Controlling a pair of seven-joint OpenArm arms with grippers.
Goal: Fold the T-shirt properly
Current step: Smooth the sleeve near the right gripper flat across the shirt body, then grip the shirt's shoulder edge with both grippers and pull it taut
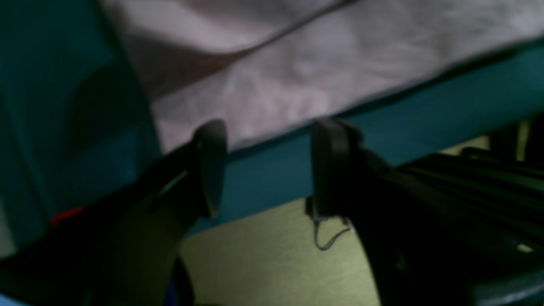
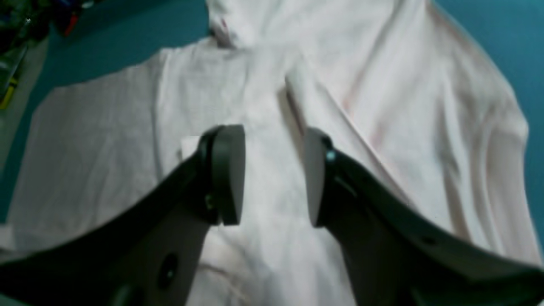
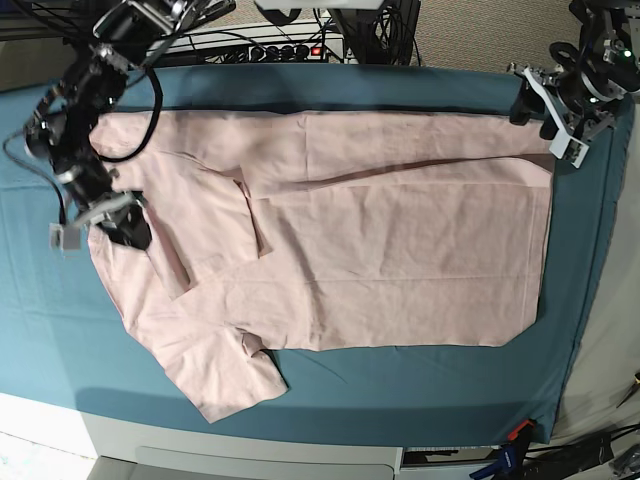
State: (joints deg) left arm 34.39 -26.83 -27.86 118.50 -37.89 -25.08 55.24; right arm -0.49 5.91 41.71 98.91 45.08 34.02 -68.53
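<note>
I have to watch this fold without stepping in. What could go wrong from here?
1. The T-shirt lies rumpled near the right hand, one flap folded over; further folds may lock creases in.
2. The left hand is open at the shirt's far corner by the teal cloth and could pinch the cloth too.
3. One sleeve sticks out unfolded.

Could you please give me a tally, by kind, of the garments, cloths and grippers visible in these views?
T-shirt, pale pink: 1
Table cloth, teal-blue: 1
Grippers: 2, left gripper and right gripper, both open over the shirt's edges
Total: 4
</note>
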